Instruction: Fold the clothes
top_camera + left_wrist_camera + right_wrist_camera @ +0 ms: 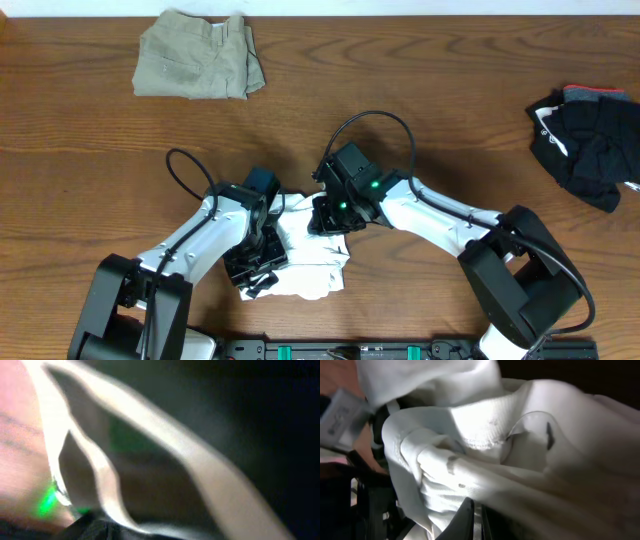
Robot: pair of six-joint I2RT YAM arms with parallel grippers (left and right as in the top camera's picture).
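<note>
Folding has not got far with the white cotton T-shirt (312, 268): it lies bunched in a thick heap at the near middle of the brown wooden tabletop (420, 90), with both arms converging on it. The right gripper (333, 214) sits at the far edge of the heap. In its wrist view the fingers are pressed together right against the cloth, beside the ribbed collar (482, 427), though whether a fold is caught between them I cannot tell. The left gripper (262, 246) is low over the heap's left side. Its own view is blurred, so I cannot tell whether it is spread or closed.

The step in hand looks like spreading the shirt flat before any fold is made. To do that well, each gripper should take a single layer near an edge or a shoulder, not a wad. The two should then draw apart evenly, so the cloth opens without twisting, and lay it down towards the bare wood behind. The collar makes a fair landmark for finding the shoulders.

The folded khaki-beige trousers (196, 56) lie at the far left and the black bundle of cloth (590, 145) at the right edge, both well apart from the shirt.
</note>
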